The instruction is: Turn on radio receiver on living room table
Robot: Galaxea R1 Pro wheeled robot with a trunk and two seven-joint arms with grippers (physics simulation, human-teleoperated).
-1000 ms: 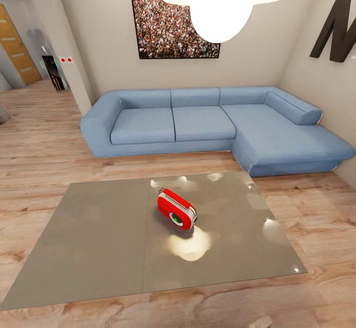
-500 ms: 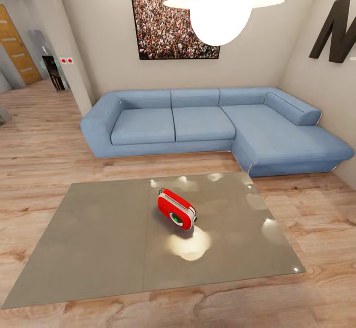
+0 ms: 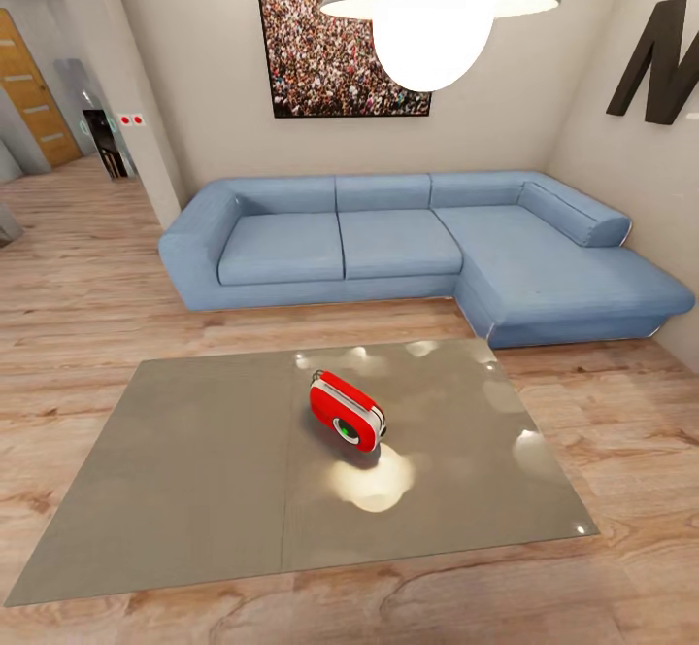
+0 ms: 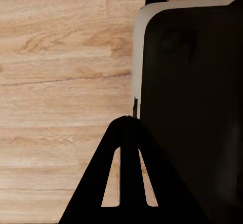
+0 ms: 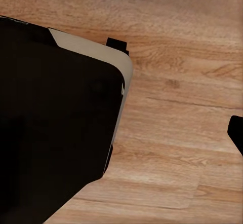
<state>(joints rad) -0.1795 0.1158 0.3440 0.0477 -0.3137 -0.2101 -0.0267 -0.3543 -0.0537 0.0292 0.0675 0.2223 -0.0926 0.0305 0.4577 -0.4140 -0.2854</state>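
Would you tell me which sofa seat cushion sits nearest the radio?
The middle cushion; it lies straight behind the radio, between the other two.

A dark fingertip pokes in at the edge above the wood plank floor; a black, pale-rimmed robot base lies across from it.

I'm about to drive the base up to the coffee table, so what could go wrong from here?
1. The radio receiver sits mid-table, well back from the near edge, so an arm may have to stretch far to reach it.
2. It is small and stands free on a glossy top; pressing its front could slide or tip it.
3. The pendant lamp hangs low near head height; driving closer might bring the head near it.
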